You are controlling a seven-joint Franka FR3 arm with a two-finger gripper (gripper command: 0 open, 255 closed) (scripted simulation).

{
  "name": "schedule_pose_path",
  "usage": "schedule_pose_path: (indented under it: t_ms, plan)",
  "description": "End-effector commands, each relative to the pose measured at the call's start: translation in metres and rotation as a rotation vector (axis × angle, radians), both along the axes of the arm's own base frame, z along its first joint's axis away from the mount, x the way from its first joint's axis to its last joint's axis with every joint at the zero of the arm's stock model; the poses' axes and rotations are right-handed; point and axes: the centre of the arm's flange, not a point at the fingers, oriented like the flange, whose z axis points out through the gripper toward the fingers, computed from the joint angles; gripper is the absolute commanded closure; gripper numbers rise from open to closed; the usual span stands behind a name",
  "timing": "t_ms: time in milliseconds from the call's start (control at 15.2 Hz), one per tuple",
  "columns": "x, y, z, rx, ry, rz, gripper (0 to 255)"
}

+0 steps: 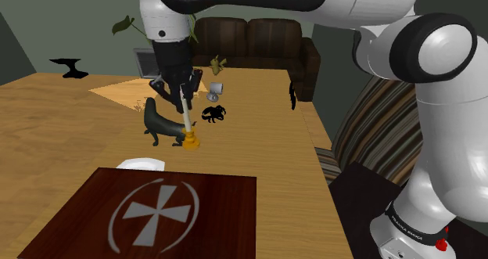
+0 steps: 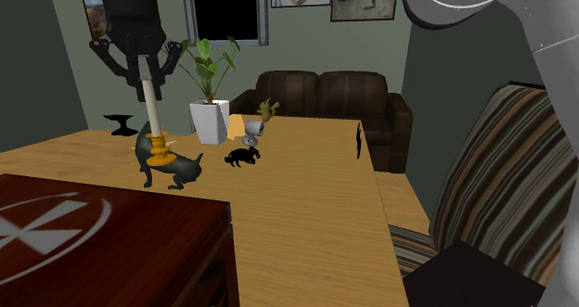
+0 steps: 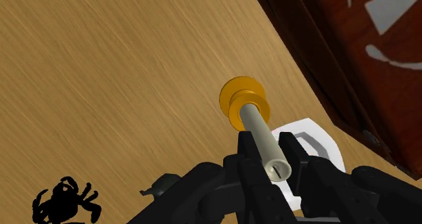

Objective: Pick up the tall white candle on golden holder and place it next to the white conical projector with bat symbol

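A tall off-white candle [image 1: 187, 118] on a golden holder [image 1: 191, 142] stands tilted beside a dark dog figure [image 1: 159, 125] on the wooden table [image 1: 266, 163]. My gripper [image 1: 182, 101] is shut on the candle's upper part. In the wrist view the fingers [image 3: 251, 151] clasp the candle [image 3: 264, 138] near its top, and the holder [image 3: 243, 102] hangs over bare wood. I cannot tell whether the holder touches the table. The small white conical projector [image 1: 217, 88] sits farther back on the table, beyond a black crab figure [image 1: 214, 113]. The second exterior view shows the candle [image 2: 151, 110] and the projector [image 2: 252, 130].
A dark brown box with a white cross emblem [image 1: 156, 210] lies at the near edge, with a white dish [image 1: 141, 164] beside it. A black anvil [image 1: 70, 68], a golden figure [image 1: 218, 63] and a thin black object [image 1: 292, 97] also stand on the table. A brown sofa [image 1: 258, 46] is behind.
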Motion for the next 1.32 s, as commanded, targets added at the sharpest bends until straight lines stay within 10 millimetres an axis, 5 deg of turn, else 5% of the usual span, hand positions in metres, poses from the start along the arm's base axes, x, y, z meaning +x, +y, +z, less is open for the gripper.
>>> schedule_pose_path:
  t_ms: [0, 264, 1254]
  plan:
    - [0.000, -0.001, 0.012, 0.000, 0.001, 0.000, 255]
    - [0.000, -0.001, 0.032, 0.000, 0.001, 0.000, 255]
    - [0.034, -0.196, 0.033, 0.000, 0.001, 0.000, 255]
